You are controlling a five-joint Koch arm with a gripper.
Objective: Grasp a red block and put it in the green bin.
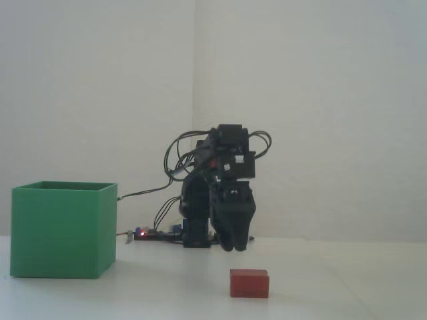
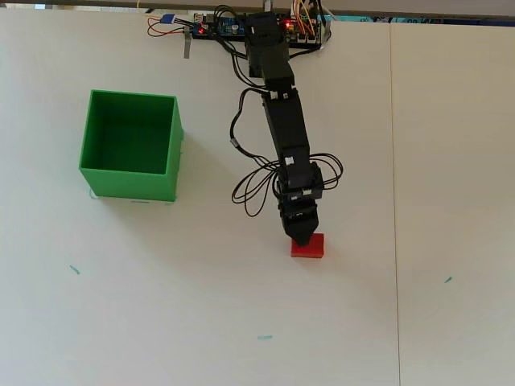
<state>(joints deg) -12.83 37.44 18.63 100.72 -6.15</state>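
Red block (image 2: 308,248) under lowered, seemingly parted claw (image 2: 300,239)

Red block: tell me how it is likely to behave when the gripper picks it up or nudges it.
The red block looks like a solid brick with flat faces, so it should stay stiff. Lying wider than tall on the table, it would probably slide rather than roll or tip. Small beside the green bin, it is likely light, and the matte faces should grip well.

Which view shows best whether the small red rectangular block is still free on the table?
The fixed view: the small red rectangular block sits whole on the table, with the black gripper hanging above it, clear air between. In the overhead view the gripper overlaps the block's top edge, so contact cannot be judged there.
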